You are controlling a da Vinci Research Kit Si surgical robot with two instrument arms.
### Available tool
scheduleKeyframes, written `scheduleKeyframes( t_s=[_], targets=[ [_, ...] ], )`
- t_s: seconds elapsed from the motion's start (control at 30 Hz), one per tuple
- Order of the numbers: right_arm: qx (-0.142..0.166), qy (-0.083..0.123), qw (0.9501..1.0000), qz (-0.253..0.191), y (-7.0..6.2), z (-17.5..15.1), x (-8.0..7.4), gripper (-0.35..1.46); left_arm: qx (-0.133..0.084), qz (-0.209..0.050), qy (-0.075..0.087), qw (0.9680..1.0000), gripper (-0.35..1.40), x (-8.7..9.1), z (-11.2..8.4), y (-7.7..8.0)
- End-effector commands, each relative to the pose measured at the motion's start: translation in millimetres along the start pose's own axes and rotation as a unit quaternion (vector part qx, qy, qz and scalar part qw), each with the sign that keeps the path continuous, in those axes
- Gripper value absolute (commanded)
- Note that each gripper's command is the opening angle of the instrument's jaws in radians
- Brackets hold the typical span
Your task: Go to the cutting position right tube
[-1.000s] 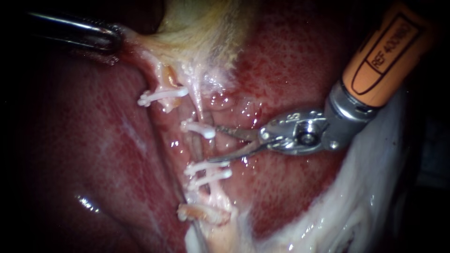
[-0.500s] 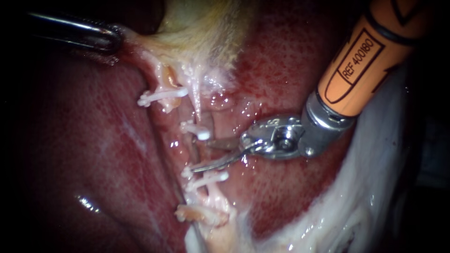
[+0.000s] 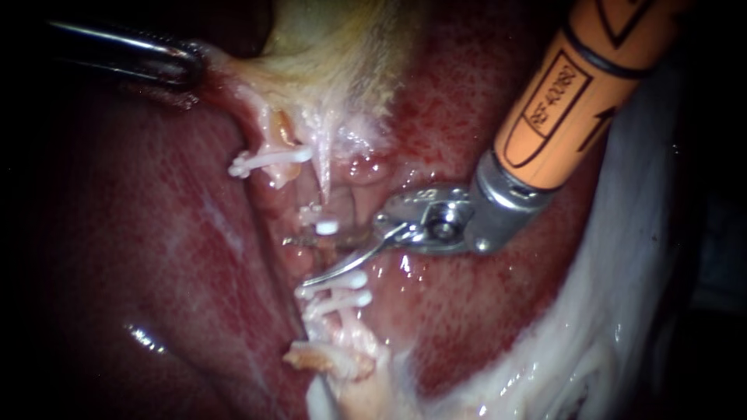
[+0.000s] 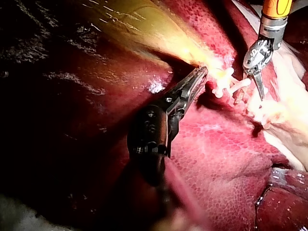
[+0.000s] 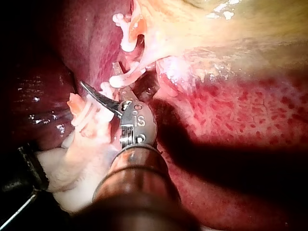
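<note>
- The background is wet, dark red liver (image 3: pixel 156 233). The pale yellow gallbladder (image 3: pixel 334 47) lies at the top of the endoscope view, and white fatty tissue (image 3: pixel 607 327) trails along the lower right.
- The right tube (image 3: pixel 333 255) runs down the middle of that view. It carries a single clip (image 3: pixel 327 227) on the gallbladder side and a pair of clips (image 3: pixel 338 289) further down.
- The right tool (image 3: pixel 296 262) has its two thin blades apart. One lies on each side of the bare stretch of tube between the single clip and the pair, and nothing is gripped.
- The left tool (image 3: pixel 187 68) is clamped on the gallbladder's edge at the upper left, and the tissue looks drawn taut toward it.
- To do this step well, I judge the blades should lie square across the tube, inside the bare gap. The tube should sit deep toward the hinge rather than out at the tips.
- The lower blade's tip lies just beside the pair of clips. A small correction toward the single clip would probably keep metal off plastic.
- The pull from the left tool should stay even, so that the tube stays straight between the blades.
- The right instrument's orange shaft (image 3: pixel 560 101) comes in steeply from the upper right. Its silver wrist (image 3: pixel 436 225) is bent so the blades point across the tube toward the view's left, lying low over the liver.
</note>
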Motion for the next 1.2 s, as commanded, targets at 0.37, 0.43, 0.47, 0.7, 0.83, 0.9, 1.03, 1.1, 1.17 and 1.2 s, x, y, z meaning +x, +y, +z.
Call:
scheduleKeyframes(
  t_s=[0.37, 0.43, 0.47, 0.7, 0.83, 0.9, 1.03, 1.1, 1.17, 1.2],
  targets=[
    [0.021, 0.027, 0.9994, 0.01, -0.2, 1.0, 0.8, 1.22, 0.0, 0.0, 0.0, 1.0, -0.35, 0.0, 0.0, 0.0],
    [0.025, 0.033, 0.9991, 0.011, -0.8, 0.8, 1.5, 1.22, 0.0, 0.0, 0.0, 1.0, -0.35, 0.0, 0.0, 0.1],
    [0.028, 0.036, 0.9989, 0.012, -1.0, 0.7, 1.8, 1.22, 0.0, 0.0, 0.0, 1.0, -0.35, 0.0, 0.0, 0.1],
    [0.035, 0.042, 0.9984, 0.013, -2.8, 0.9, 3.1, 1.2, 0.0, 0.0, 0.0, 1.0, -0.35, 0.0, 0.0, 0.0],
    [0.036, 0.042, 0.9984, 0.013, -2.8, 0.9, 3.0, 1.2, 0.0, 0.0, 0.0, 1.0, -0.35, 0.0, 0.0, 0.0],
    [0.036, 0.042, 0.9984, 0.013, -2.7, 0.8, 3.0, 1.2, 0.0, 0.0, 0.0, 1.0, -0.35, 0.0, 0.0, 0.0],
    [0.036, 0.042, 0.9984, 0.013, -2.6, 0.8, 3.0, 1.2, 0.0, 0.0, 0.0, 1.0, -0.35, 0.0, 0.0, 0.0],
    [0.036, 0.041, 0.9984, 0.013, -2.6, 0.9, 2.9, 1.2, 0.0, 0.0, 0.0, 1.0, -0.35, 0.0, 0.0, 0.0],
    [0.036, 0.041, 0.9984, 0.015, -2.4, 0.8, 2.6, 1.22, 0.0, 0.0, 0.0, 1.0, -0.35, 0.0, 0.0, 0.0],
    [0.034, 0.043, 0.9984, 0.017, -2.2, 0.8, 2.4, 1.22, 0.0, 0.0, 0.0, 1.0, -0.35, 0.0, 0.0, 0.0]
  ],
)
